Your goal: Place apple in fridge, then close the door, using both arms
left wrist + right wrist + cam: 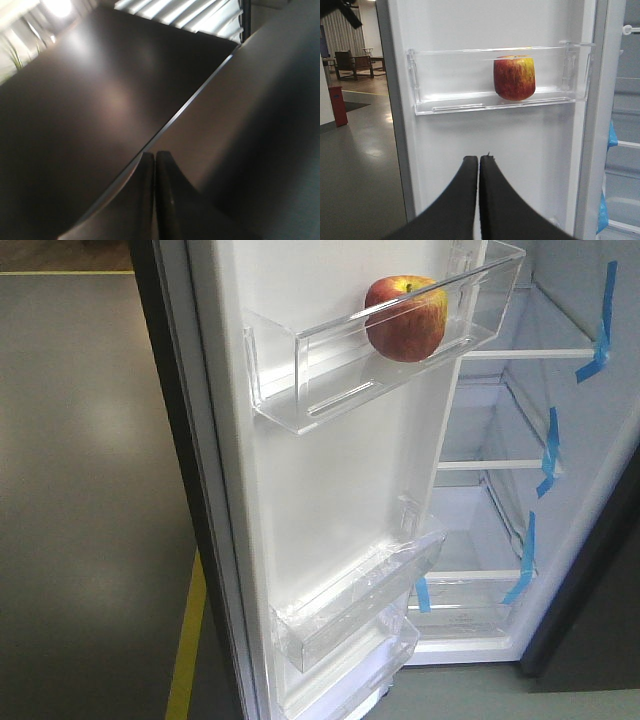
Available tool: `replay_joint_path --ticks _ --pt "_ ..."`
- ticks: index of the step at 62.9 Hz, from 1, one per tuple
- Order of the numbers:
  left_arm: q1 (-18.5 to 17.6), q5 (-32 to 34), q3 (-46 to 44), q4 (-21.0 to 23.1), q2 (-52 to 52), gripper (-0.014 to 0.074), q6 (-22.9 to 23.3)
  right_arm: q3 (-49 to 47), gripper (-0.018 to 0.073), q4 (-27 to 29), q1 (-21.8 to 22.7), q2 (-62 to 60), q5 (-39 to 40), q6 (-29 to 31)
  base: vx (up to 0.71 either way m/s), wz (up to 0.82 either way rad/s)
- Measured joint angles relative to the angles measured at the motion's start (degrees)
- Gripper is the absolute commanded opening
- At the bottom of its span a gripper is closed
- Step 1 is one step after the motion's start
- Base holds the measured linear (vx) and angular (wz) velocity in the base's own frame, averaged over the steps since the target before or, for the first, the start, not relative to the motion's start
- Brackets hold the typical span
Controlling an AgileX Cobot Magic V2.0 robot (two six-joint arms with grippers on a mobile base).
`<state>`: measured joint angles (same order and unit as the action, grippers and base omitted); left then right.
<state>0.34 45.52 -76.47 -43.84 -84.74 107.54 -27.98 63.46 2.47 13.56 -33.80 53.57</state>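
The red and yellow apple (405, 318) (514, 78) rests in the top clear bin (300, 370) of the open door (320, 500), whose white liner faces me. Beside it the fridge (500, 470) shows white shelves and blue tape strips. My right gripper (479, 158) is shut and empty, pointing at the door's white liner (470, 130) below the bin and apple. My left gripper (154, 153) is shut with nothing in it, close to the door's dark grey outer face (90, 110), near its edge. Neither gripper appears in the front view.
A grey floor with a yellow line (187, 640) lies left of the door. Two lower clear bins (350, 605) hang on the door. A red cabinet (339, 105) and chairs stand far off to the left. Blinds (190, 15) show beyond the dark panel.
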Motion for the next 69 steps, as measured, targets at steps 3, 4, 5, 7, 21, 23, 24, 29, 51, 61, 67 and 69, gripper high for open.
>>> replay_joint_path --ticks 3,4,5,7,21,23,24,29,51,61,67,69 --pt "0.0 2.3 -2.9 -0.4 -4.6 0.0053 2.3 0.0 -0.0003 0.0 0.0 0.0 0.0 0.0 0.00 0.00" --pt "0.0 3.4 -3.6 -0.5 -5.7 0.0063 3.0 0.0 -0.0003 0.0 0.0 0.0 0.0 0.0 0.00 0.00" --pt "0.0 4.2 -4.3 -0.6 -6.8 0.0073 3.6 0.0 -0.0003 0.0 0.0 0.0 0.0 0.0 0.00 0.00" --pt "0.0 6.3 -6.0 -0.9 -9.5 0.0102 5.4 0.0 -0.0003 0.0 0.0 0.0 -0.1 0.0 0.00 0.00" --pt "0.0 19.8 -17.6 -9.7 -24.0 0.0343 14.7 0.0 -0.0003 0.0 0.0 0.0 -0.5 0.0 0.00 0.00" --pt "0.0 20.8 -19.1 -11.0 -25.2 0.0365 15.0 0.0 -0.0003 0.0 0.0 0.0 -0.6 0.0 0.00 0.00" --pt "0.0 21.1 -19.6 -11.6 -25.6 0.0373 15.1 0.0 -0.0003 0.0 0.0 0.0 -0.6 0.0 0.00 0.00" --pt "-0.2 21.8 -21.8 -13.2 -26.9 0.0392 15.3 0.0 -0.0003 0.0 0.0 0.0 -1.1 0.0 0.00 0.00" --pt "-1.8 22.5 -24.4 -15.9 -25.9 0.0391 15.5 0.0 -0.0003 0.0 0.0 0.0 -2.3 0.0 0.00 0.00" --pt "-4.8 21.1 -24.6 -16.9 -25.2 0.0391 15.8 0.0 -0.0003 0.0 0.0 0.0 -2.5 0.0 0.00 0.00" --pt "-7.9 19.9 -24.6 -17.5 -24.8 0.0391 15.9 0.0 -0.0003 0.0 0.0 0.0 -2.8 0.0 0.00 0.00" --pt "-9.2 19.6 -24.6 -17.8 -24.6 0.0391 15.9 0.0 -0.0003 0.0 0.0 0.0 -3.0 0.0 0.00 0.00"
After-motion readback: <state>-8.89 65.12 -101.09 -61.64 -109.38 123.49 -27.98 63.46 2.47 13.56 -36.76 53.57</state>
